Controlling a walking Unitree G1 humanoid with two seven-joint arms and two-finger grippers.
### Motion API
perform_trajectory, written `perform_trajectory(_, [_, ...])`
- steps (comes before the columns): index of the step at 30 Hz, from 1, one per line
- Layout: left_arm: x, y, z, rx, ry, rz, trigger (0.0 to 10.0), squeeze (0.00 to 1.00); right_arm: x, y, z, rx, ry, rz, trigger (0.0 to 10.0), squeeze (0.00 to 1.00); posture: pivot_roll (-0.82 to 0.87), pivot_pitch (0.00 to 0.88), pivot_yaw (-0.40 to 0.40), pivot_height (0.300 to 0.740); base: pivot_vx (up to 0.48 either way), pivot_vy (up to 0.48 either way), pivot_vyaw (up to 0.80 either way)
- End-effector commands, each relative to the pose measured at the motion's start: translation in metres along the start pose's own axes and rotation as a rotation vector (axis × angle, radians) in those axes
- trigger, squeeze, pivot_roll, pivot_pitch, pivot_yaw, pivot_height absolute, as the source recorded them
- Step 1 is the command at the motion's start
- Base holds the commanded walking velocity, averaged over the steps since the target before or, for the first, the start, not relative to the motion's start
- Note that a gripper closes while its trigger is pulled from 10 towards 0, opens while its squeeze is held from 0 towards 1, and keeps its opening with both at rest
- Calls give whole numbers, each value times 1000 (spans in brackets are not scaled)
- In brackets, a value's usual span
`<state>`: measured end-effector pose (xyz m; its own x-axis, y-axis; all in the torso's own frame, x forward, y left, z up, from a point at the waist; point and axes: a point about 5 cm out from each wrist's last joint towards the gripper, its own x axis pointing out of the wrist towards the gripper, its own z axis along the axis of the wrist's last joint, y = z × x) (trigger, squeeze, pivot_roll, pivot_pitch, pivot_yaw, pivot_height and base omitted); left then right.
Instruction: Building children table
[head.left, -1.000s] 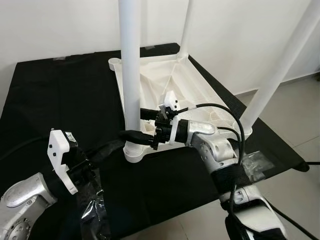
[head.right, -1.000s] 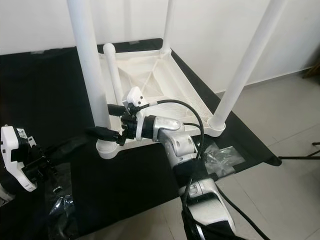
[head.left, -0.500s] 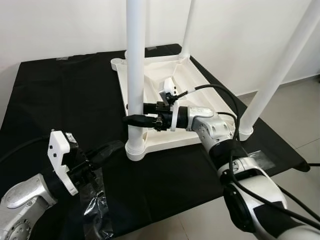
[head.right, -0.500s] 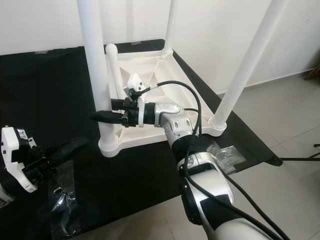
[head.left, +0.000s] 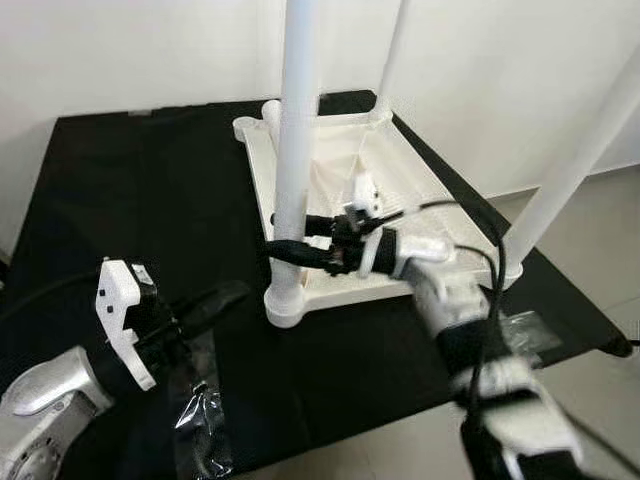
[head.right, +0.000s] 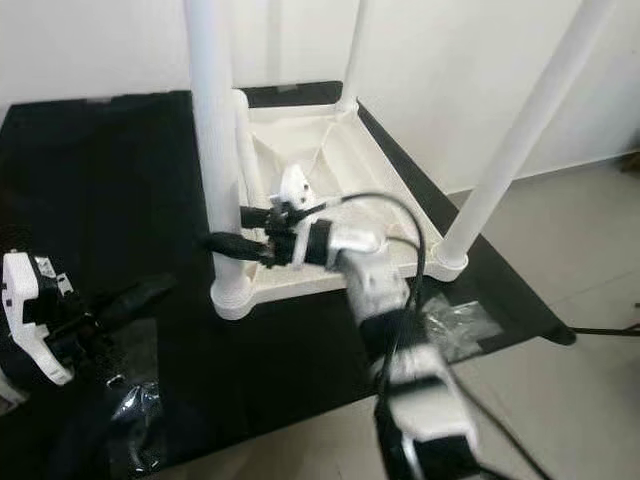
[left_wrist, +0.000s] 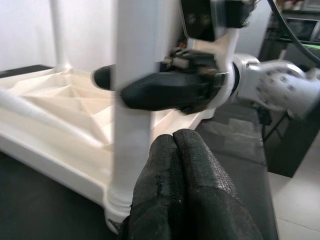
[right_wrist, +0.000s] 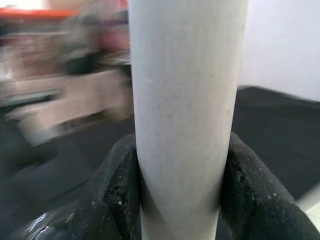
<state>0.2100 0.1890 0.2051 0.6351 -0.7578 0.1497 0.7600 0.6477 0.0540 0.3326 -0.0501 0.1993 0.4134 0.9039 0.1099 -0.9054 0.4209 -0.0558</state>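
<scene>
A black-draped worktop (head.left: 120, 200) stands against a white wall, carrying an upturned white children's table (head.left: 345, 190) with its legs pointing up. The right pincer (head.left: 290, 237) is clamped around the near leg (head.left: 295, 150) low down, just above its socket at the corner. The left pincer (head.left: 215, 300) hovers over the cloth near that corner, fingers (left_wrist: 187, 190) pressed together, holding nothing.

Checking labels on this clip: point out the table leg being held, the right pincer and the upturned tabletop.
table leg (head.left: 294, 170), left eye view, middle of the upright white tube.
right pincer (head.left: 291, 236), left eye view, between its fingertips, closed around the leg.
tabletop (head.left: 420, 185), left eye view, bare ribbed underside.
</scene>
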Motion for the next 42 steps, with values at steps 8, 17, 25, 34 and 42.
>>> perform_trajectory(8, [-3, 3, 1, 1, 8, -8, 10000, 0, -2, 57, -55, 69, 191, -401, 0, 0, 43, 110, -46, 740, 0, 0, 0])
perform_trajectory(17, [-2, 2, 1, 1, 3, -6, 10000, 0, -3, 59, -50, 82, 205, -353, 10000, 0, 40, 108, -52, 740, 0, 0, 0])
perform_trajectory(25, [-2, 2, 0, 0, 2, -9, 10000, 0, -2, 41, 1, 31, 83, 86, 10000, 118, 64, 109, -48, 740, 0, 0, 0])
perform_trajectory(34, [-3, 0, 1, -1, 8, -12, 10000, 0, -8, 0, 17, -40, 125, 322, 10000, 0, 82, 122, -50, 740, 0, 0, 0])
perform_trajectory(42, [-3, -2, 2, -1, 8, -9, 10000, 0, 2, -15, 24, -33, 120, 313, 10000, 0, 99, 130, -54, 740, 0, 0, 0])
